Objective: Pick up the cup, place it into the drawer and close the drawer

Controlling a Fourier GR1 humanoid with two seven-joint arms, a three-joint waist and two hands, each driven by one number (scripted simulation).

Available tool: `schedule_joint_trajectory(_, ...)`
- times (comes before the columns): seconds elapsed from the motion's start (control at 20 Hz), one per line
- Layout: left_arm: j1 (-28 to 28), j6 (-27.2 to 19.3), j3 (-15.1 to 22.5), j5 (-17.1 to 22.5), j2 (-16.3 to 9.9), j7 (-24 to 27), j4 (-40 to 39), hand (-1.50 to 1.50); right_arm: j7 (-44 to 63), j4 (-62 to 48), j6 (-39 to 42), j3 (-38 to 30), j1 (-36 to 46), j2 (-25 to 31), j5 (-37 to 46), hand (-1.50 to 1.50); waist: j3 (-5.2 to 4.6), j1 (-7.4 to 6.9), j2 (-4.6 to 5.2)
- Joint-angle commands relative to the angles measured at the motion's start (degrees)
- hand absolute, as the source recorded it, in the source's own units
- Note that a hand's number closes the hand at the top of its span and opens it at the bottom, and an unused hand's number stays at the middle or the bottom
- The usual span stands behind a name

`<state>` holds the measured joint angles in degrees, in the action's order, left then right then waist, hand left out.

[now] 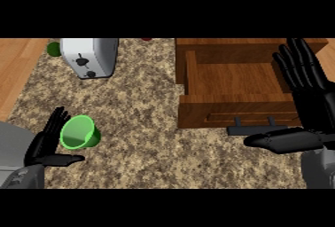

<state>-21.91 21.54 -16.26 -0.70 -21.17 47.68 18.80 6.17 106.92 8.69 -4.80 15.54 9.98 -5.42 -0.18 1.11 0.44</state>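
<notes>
A green cup [79, 132] stands upright on the speckled counter at the lower left, its mouth facing up toward me. My left hand [44, 146] stands right beside it on its left, fingers straight and thumb out, open and holding nothing. The wooden drawer [229, 84] is pulled open at the upper right, and its dark handle [255, 129] sits on the front panel. My right hand [307, 93] is raised over the drawer's right side, fingers straight and pointing away, with its thumb reaching left just below the handle. It holds nothing.
A white toaster [90, 56] stands at the back left, with a small green object [53, 48] partly hidden behind it. A dark red thing [146, 39] peeks in at the top edge. Wooden floor [14, 66] borders the counter on the left.
</notes>
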Motion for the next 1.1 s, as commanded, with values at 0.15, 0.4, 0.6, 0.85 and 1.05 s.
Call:
schedule_joint_trajectory(0.15,-2.5,3.2,-0.3,-1.3,-0.7,8.7,-6.8,-1.5,0.9,-0.6,0.4,-0.7,1.6,0.5,-0.9,-1.5,-0.09,0.37,0.18)
schedule_joint_trajectory(0.4,-2.9,-0.4,0.0,-1.8,2.7,11.0,-7.4,-1.5,-1.5,-3.9,2.1,-3.3,1.7,1.9,-2.3,-1.5,-0.1,0.48,0.32)
schedule_joint_trajectory(0.6,-3.1,1.2,0.3,-2.3,1.6,12.3,-7.9,-1.5,-0.5,-0.8,2.7,-3.1,-0.7,2.2,-3.0,-1.5,-0.12,0.96,0.26)
schedule_joint_trajectory(0.85,-3.3,0.3,1.0,-3.2,3.9,13.9,-8.6,-1.5,2.2,-0.4,1.8,-2.3,2.4,2.1,-2.8,-1.5,-0.21,1.08,0.45)
schedule_joint_trajectory(1.05,-5.2,4.8,1.1,-2.8,3.8,11.9,-8.4,-1.5,3.3,0.5,1.0,-0.4,2.0,1.2,-1.1,-1.5,-0.2,1.1,0.27)
